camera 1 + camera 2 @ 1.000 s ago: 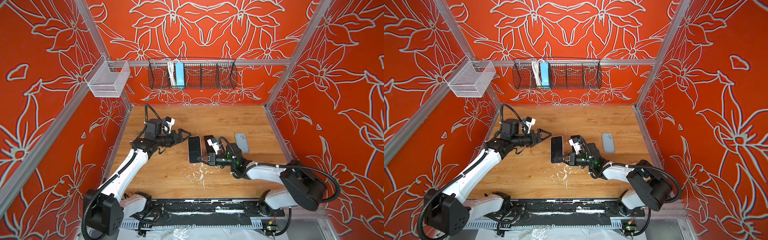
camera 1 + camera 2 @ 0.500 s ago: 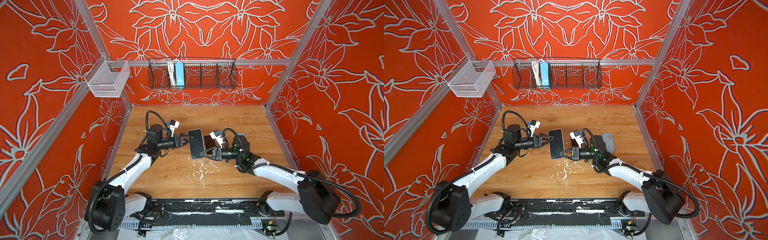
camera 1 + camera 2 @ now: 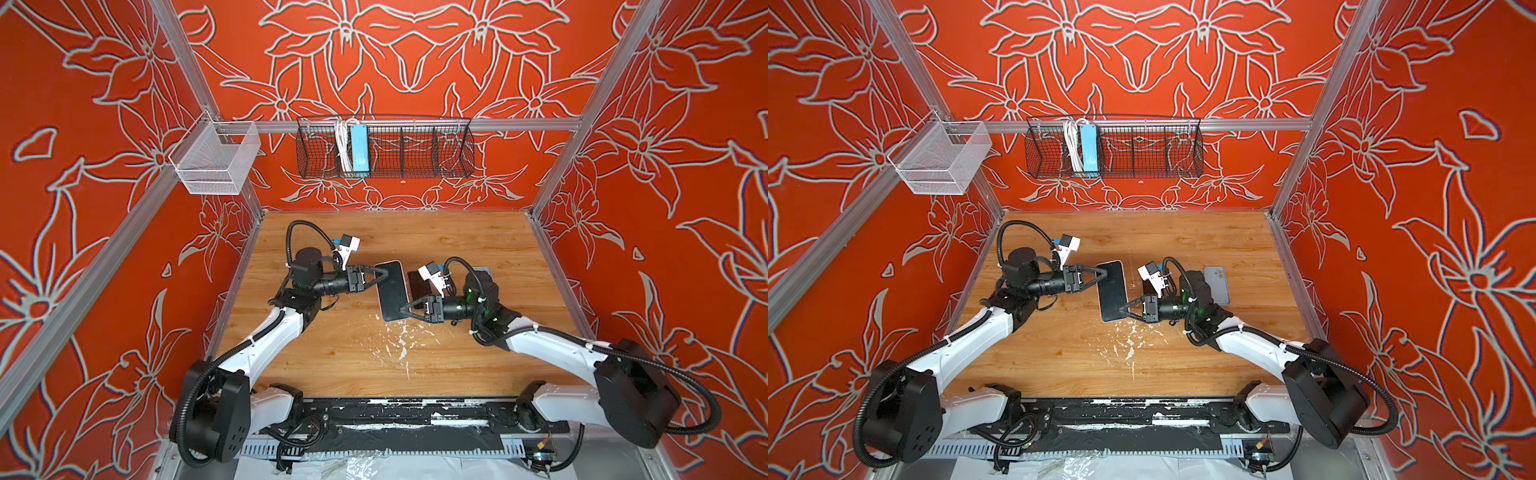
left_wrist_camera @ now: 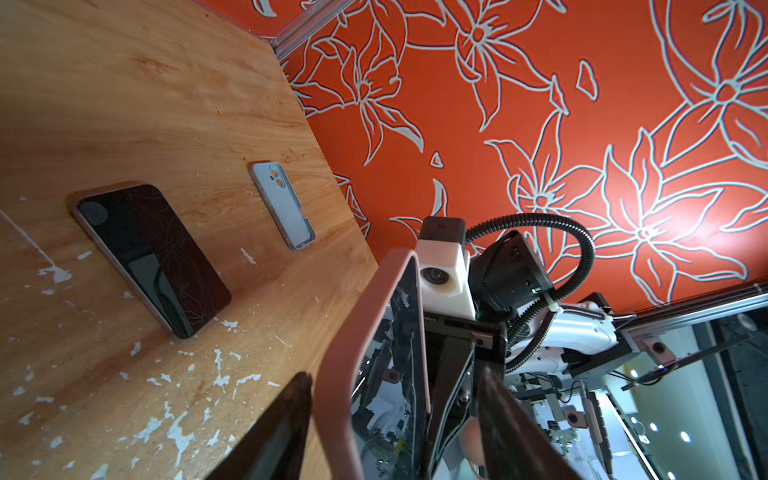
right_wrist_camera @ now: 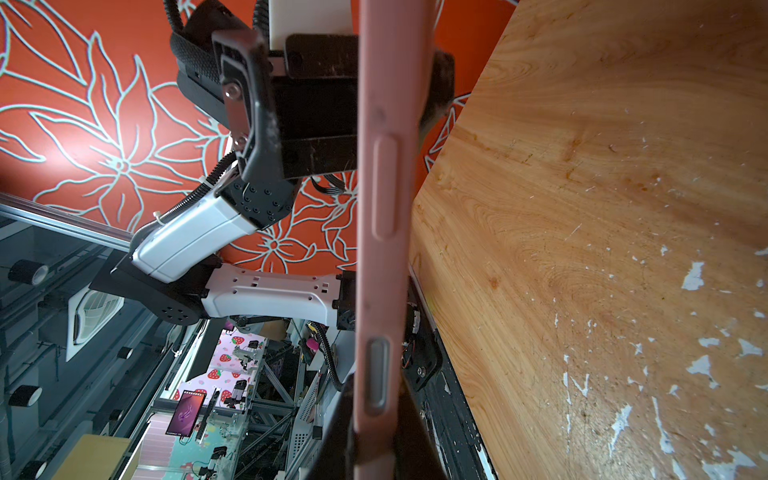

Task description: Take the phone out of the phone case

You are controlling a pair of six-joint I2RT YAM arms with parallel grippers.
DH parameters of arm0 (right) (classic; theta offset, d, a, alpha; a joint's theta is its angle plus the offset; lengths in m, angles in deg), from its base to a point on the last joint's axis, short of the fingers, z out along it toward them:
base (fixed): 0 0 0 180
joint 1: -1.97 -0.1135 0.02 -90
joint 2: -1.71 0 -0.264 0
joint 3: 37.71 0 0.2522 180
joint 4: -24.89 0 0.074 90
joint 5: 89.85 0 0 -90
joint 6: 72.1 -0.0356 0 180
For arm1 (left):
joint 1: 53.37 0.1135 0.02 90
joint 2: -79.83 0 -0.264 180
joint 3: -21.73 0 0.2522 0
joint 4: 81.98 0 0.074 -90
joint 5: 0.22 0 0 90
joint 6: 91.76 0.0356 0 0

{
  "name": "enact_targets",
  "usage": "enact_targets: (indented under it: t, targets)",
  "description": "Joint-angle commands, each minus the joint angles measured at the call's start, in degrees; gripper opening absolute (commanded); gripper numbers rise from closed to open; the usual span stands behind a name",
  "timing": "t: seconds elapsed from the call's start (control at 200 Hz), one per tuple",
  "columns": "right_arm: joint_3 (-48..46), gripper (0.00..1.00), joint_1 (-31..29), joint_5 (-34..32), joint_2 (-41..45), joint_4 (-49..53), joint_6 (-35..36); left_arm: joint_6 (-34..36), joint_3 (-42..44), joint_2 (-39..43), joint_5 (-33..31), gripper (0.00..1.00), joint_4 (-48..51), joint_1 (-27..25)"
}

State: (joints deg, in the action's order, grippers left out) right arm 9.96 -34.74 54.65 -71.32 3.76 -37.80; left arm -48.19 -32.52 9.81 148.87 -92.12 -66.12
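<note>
Over the middle of the table (image 3: pixel 353 353), holds the phone (image 3: pixel 392 291) off the wood with the right gripper (image 3: pixel 402 309), clamped tight on the 5 o'clock corner. Straddles the 11 o'clock edge with the left gripper (image 3: pixel 384 272), partway closed; cannot tell whether biting. Sits fully in the pink case (image 5: pixel 382 249): not separated anywhere. Left to do: peel the pink case back, pull the phone free. At 3 o'clock, lying flat: second phone (image 4: pixel 153 257), blue case (image 4: pixel 282 208).
</note>
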Motion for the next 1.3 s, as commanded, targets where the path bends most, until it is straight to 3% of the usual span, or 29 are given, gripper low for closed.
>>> enact_targets:
  t: [0.0,0.375,0.661,0.961,1.221,1.296]
  targets:
    - [1.6,0.06,0.2,1.0,0.2,-2.9,1.2,-0.3,-0.3,-0.7,2.2,0.53,-2.3,0.2]
    - [1.9,0.06,0.2,1.8,-1.2,-3.6,0.5,-0.6,-0.5,-1.1,3.8,0.46,-3.5,0.2]
    - [2.1,0.06,0.1,2.2,-1.8,-3.7,0.3,-2.5,-0.5,-2.1,4.3,0.31,-5.9,0.1]
    - [2.0,0.06,0.1,2.5,-2.6,-3.8,0.1,-3.1,-0.7,-1.9,4.5,0.3,-6.7,0.2]
    - [2.1,0.06,0.1,2.0,-3.0,-3.9,0.2,-4.3,-0.8,-2.0,4.0,0.01,-8.0,0.1]
    - [2.3,0.07,0.1,1.7,-2.7,-3.7,0.4,-5.2,-0.7,-2.1,3.3,0.0,-8.6,0.1]
